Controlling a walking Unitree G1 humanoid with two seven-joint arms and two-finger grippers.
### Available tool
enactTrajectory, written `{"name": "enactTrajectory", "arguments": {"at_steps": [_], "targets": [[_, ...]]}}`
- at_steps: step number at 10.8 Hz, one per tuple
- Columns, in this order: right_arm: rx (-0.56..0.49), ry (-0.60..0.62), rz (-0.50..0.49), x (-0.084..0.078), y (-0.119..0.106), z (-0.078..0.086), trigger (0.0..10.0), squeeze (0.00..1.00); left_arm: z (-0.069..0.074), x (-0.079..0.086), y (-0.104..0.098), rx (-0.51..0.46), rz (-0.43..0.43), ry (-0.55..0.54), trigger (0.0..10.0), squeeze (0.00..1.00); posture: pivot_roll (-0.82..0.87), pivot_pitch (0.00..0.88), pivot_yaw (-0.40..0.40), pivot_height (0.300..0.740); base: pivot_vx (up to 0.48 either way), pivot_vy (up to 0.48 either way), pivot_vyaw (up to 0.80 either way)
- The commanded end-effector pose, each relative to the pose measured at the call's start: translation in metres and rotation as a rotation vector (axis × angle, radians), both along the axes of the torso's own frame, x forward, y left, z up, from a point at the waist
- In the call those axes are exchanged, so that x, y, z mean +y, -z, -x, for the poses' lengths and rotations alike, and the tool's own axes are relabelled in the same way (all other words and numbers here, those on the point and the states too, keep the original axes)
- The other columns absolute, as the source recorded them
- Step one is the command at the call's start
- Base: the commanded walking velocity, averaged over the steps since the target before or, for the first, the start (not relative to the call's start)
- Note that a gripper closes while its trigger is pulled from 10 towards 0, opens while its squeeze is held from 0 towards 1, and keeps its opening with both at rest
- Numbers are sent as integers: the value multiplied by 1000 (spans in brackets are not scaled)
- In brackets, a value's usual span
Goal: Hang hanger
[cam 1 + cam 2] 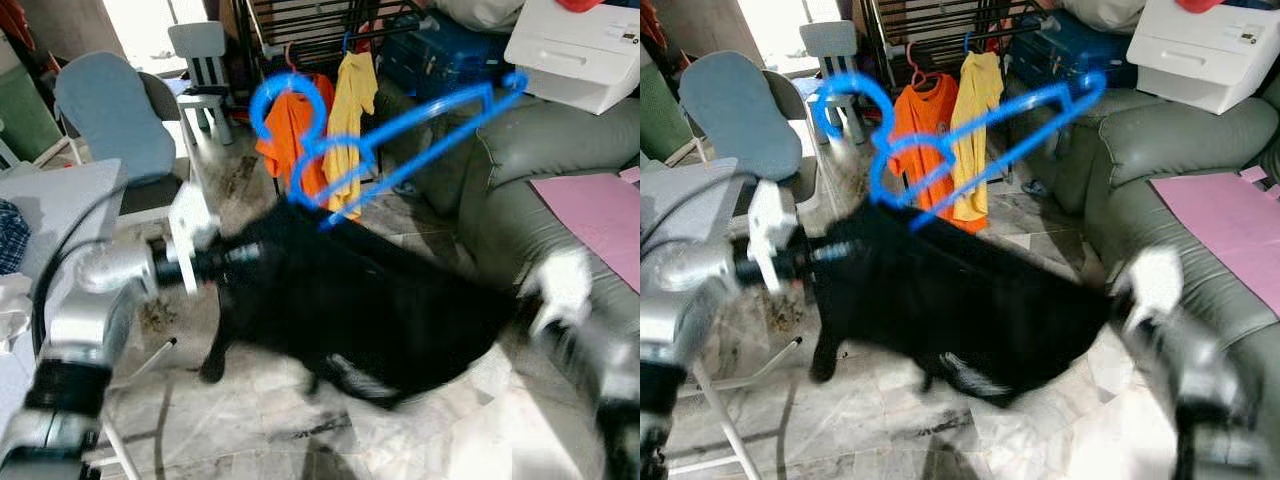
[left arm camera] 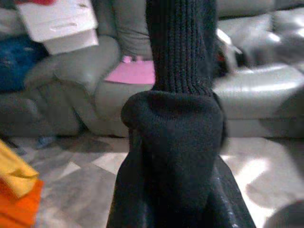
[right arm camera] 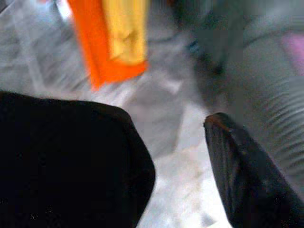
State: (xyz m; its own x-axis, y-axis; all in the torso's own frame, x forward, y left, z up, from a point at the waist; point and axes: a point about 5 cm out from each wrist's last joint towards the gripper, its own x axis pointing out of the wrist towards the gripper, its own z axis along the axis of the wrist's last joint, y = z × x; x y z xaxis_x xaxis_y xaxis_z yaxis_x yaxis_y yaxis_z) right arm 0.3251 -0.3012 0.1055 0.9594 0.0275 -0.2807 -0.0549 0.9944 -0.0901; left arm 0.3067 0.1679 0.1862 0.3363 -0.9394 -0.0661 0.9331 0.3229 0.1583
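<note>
Hanger [image 1: 400,135] of blue plastic rode high in the middle of the scene, tilted, its hook curling toward the far left and its long arm reaching up to the right, with a black garment [image 1: 360,300] drooping from it toward the marble floor [image 1: 250,420]. Both grippers stood below the hanger, at opposite ends of the cloth. On the near left, the left gripper [image 1: 225,258] met the garment's edge; from its wrist camera a ribbed black knit cuff [image 2: 183,47] wrapped right over the fingers, so they looked closed on the cloth, well under the hook and not touching the plastic. On the near right, the right gripper [image 1: 525,300] was badly blurred where it met the fabric; its wrist camera showed one black finger [image 3: 247,175] standing apart from the dark cloth with floor visible between, so that jaw seemed parted, though I could not be sure. Beyond, an orange shirt [image 1: 290,130] and a yellow shirt [image 1: 352,100] hung side by side on a dark rack [image 1: 300,25]. A grey sofa [image 1: 540,160] lay to the right, bearing a pink sheet [image 1: 595,215] and a white box [image 1: 580,50].
</note>
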Motion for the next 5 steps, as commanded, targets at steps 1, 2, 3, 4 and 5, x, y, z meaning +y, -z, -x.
{"name": "enactTrajectory", "arguments": {"at_steps": [1, 2, 3, 4, 5], "targets": [[-49, 71, 11, -11, -13, -4, 0, 0, 4, 1, -6, -17, -5, 29, 0, 0, -167, 0, 68, 740, 0, 0, 0], [-128, 96, 21, -9, -37, -16, 0, 0, 10, -3, 9, 34, -30, 62, 0, 0, -169, 0, 62, 740, 0, 0, 0], [-192, 93, 23, -4, -54, -25, 0, 0, 13, -2, 24, 84, -56, 73, 0, 0, -168, 0, 60, 740, 0, 0, 0], [-248, 93, 20, 0, -68, -32, 0, 0, 15, -1, 39, 127, -85, 65, 0, 0, -171, 0, 57, 740, 0, 0, 0], [-293, 87, 10, 4, -79, -36, 0, 0, 16, 0, 53, 194, -62, 48, 0, 0, -170, 0, 56, 740, 0, 0, 0]]}}
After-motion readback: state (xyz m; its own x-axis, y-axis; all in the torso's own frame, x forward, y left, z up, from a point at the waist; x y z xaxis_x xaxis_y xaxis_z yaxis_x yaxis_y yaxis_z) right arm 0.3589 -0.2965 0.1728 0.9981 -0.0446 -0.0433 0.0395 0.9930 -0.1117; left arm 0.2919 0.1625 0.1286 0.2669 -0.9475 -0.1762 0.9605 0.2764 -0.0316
